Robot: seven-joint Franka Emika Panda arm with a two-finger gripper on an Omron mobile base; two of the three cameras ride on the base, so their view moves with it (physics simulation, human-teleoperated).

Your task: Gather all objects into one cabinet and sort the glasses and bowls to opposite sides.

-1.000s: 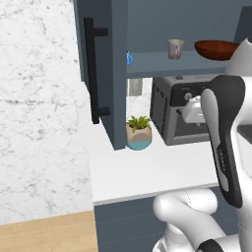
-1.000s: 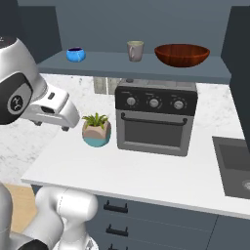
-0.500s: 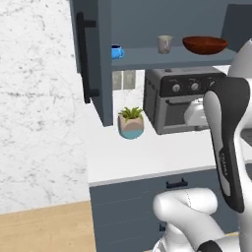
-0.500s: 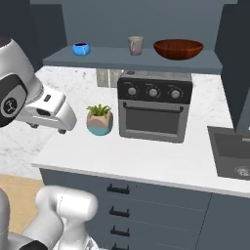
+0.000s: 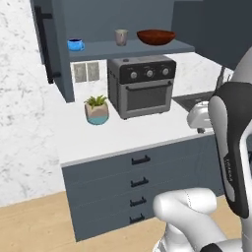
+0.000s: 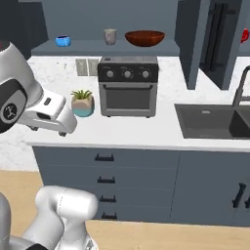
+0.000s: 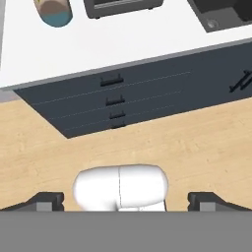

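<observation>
While base rolled right, sink (image 6: 215,122) entered view.

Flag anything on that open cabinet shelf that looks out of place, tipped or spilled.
Nothing is tipped or spilled. The blue cup, beige-grey mug and reddish-brown bowl stand upright, spaced along the shelf. The one oddity: the red cup sits apart in the far-right cabinet.

The claw (image 7: 126,199) hangs empty, its fingers (image 7: 49,199) spread wide apart, pointing downward.

Lighting was even and bright throughout; shadows were soft and faint, rendering slightly blurred, without glare.
</observation>
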